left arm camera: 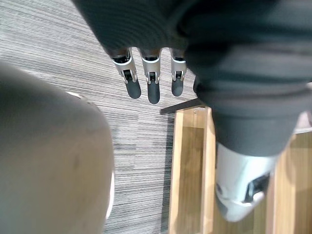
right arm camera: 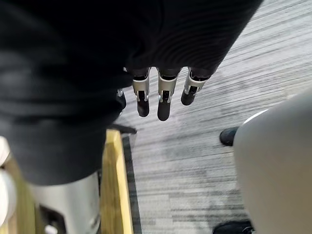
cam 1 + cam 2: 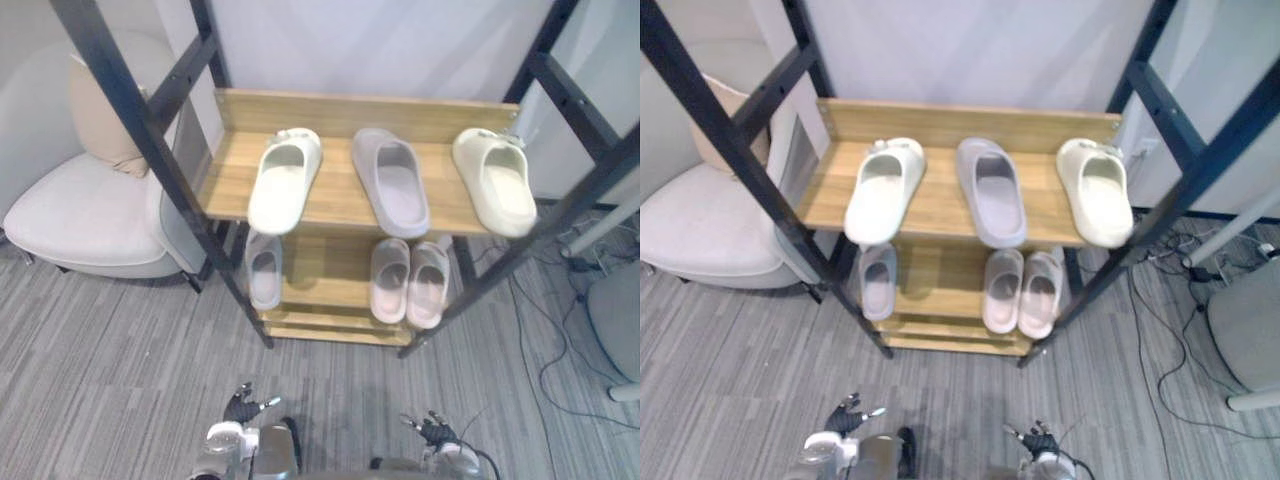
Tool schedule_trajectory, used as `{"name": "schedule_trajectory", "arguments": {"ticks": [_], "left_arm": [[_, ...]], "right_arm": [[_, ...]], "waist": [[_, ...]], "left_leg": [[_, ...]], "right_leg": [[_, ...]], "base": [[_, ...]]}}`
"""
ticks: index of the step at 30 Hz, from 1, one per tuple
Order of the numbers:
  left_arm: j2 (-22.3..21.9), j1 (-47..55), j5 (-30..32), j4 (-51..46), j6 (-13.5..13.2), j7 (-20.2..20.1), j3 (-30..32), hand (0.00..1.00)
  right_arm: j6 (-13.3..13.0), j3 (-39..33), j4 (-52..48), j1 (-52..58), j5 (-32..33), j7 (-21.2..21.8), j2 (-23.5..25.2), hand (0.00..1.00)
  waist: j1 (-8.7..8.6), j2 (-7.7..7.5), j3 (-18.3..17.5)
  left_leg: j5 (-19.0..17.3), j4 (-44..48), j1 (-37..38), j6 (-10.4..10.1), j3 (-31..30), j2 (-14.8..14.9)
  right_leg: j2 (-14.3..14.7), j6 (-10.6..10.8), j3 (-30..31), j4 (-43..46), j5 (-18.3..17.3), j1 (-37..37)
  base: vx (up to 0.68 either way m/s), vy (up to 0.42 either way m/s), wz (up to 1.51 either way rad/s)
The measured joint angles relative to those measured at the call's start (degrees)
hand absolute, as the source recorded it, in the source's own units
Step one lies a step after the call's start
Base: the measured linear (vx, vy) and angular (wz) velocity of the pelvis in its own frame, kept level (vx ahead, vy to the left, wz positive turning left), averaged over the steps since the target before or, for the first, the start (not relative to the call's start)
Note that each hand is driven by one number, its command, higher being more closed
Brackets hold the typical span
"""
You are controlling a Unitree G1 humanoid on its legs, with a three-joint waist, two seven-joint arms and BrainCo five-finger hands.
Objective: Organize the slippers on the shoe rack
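A wooden shoe rack (image 3: 340, 115) with a black frame stands ahead. Its top shelf carries a cream slipper (image 3: 284, 178) at the left, a grey-lilac slipper (image 3: 391, 181) in the middle and a second cream slipper (image 3: 495, 178) at the right, hanging over the front edge. The lower shelf holds a single pale grey slipper (image 3: 263, 267) at the left and a pink pair (image 3: 409, 281) at the right. My left hand (image 3: 243, 405) and right hand (image 3: 434, 429) hang low near the floor, well short of the rack, fingers (image 1: 152, 80) straight and empty.
A white padded armchair (image 3: 85, 210) with a beige cushion stands left of the rack. Cables (image 3: 560, 330) trail over the grey carpet at the right, beside a grey seat edge (image 3: 615, 320). Open carpet lies between me and the rack.
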Motion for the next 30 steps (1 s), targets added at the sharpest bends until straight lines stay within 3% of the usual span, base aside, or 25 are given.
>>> {"name": "schedule_trajectory", "arguments": {"ticks": [2, 4, 6, 7, 8, 11, 13, 18, 24, 30], "left_arm": [[0.43, 0.89, -0.02, 0.04, 0.31, -0.01, -1.51, 0.00], [0.85, 1.12, -0.05, 0.02, 0.65, 0.01, -2.16, 0.00], [0.68, 1.21, -0.05, 0.02, 0.85, 0.02, -2.67, 0.00], [0.88, 1.24, -0.05, -0.02, 0.84, 0.01, -3.23, 0.00], [1.31, 1.19, -0.05, 0.35, 0.93, 0.11, -3.11, 0.00], [-1.08, 1.69, -0.04, 1.34, 0.92, 0.19, -3.00, 0.00], [-1.43, 1.93, 0.04, 1.53, 0.91, 0.10, -2.98, 0.00], [-1.32, 1.86, 1.00, 1.54, 0.81, 0.08, -2.39, 0.00], [-0.55, 1.66, 1.01, 1.95, 0.80, 0.10, -2.09, 0.00], [-0.47, 1.49, 1.01, 2.08, 0.79, 0.39, -2.22, 0.00]], "right_arm": [[0.00, 0.26, -0.10, -0.07, -0.22, 0.51, 0.19, 0.00], [0.07, 0.53, -0.04, 0.08, -0.86, 0.63, 0.35, 0.00], [0.07, 0.83, -0.11, 0.09, -2.03, 0.67, 0.23, 0.00], [0.12, 0.82, -0.12, 0.21, -2.10, 0.66, 0.24, 0.00], [0.20, 0.78, 0.04, 0.64, -2.09, 0.78, 0.30, 0.00], [0.27, -0.23, 0.90, 1.00, -2.08, 0.62, -1.38, 0.00], [0.31, -0.34, 0.86, 1.45, -2.09, 0.58, -1.40, 0.00], [0.13, -0.54, 0.73, 1.91, -2.03, 0.53, -1.18, 0.00], [-0.18, -0.60, 0.16, 2.53, -1.68, 0.45, -0.19, 0.00], [-0.75, 3.14, -7.20, 5.66, -1.69, -0.20, -0.14, 0.00]], "waist": [[-0.50, -0.24, -0.34], [-0.57, -0.64, -1.03], [-0.82, -0.51, -1.34], [-0.86, -0.74, -1.48], [-0.94, -1.44, -2.01], [-1.52, 1.95, -3.17], [-1.80, 2.41, -3.42], [-1.68, 2.11, -3.65], [-1.66, 0.29, -3.66], [-1.56, 0.37, -3.84]], "left_leg": [[-0.21, -4.81, 5.66, 0.43, 1.13, -1.21], [-0.21, -6.29, 7.50, 0.42, 1.11, -1.14], [-0.15, -6.83, 7.76, 0.33, 0.51, -0.53], [-0.09, -6.81, 7.77, 0.21, 0.11, -0.47], [-0.14, -6.93, 8.02, -0.61, -0.91, -1.35], [0.70, -9.72, 10.00, -2.34, -2.68, 0.80], [1.08, -10.37, 11.23, -2.96, -3.60, 1.63], [1.50, -11.81, 11.62, -3.62, -4.46, 2.09], [1.54, -11.74, 11.10, -3.54, -5.56, 0.38], [2.12, -12.67, 11.34, -3.37, -4.28, 0.11]], "right_leg": [[-4.20, 0.39, -5.70, 13.89, -1.98, -5.01], [-4.90, -1.06, -9.25, 13.95, -4.76, -6.33], [-4.18, -1.53, -10.51, 8.84, -5.16, -7.65], [-3.60, -2.05, -10.11, 1.76, -2.84, -7.94], [-3.05, -2.31, -9.16, -3.55, 2.58, -7.43], [-0.14, -3.37, -10.89, -8.90, 4.27, -2.99], [1.28, -3.89, -12.15, -12.70, 5.33, 0.58], [2.94, -4.13, -13.21, -18.36, 7.97, 3.12], [1.95, -3.35, -13.45, -22.36, 10.95, 5.12], [1.76, -3.42, -12.18, -23.07, 11.97, 4.78]], "base": [[0.19, 0.057, -0.17], [0.17, -0.019, 0.03], [0.15, -0.085, 0.14], [0.13, -0.140, 0.21], [0.14, -0.147, 0.24], [0.18, -0.144, 0.16], [0.08, -0.147, 0.22], [-0.01, -0.049, 0.10], [-0.08, 0.040, 0.06], [-0.08, 0.020, -0.11]]}}
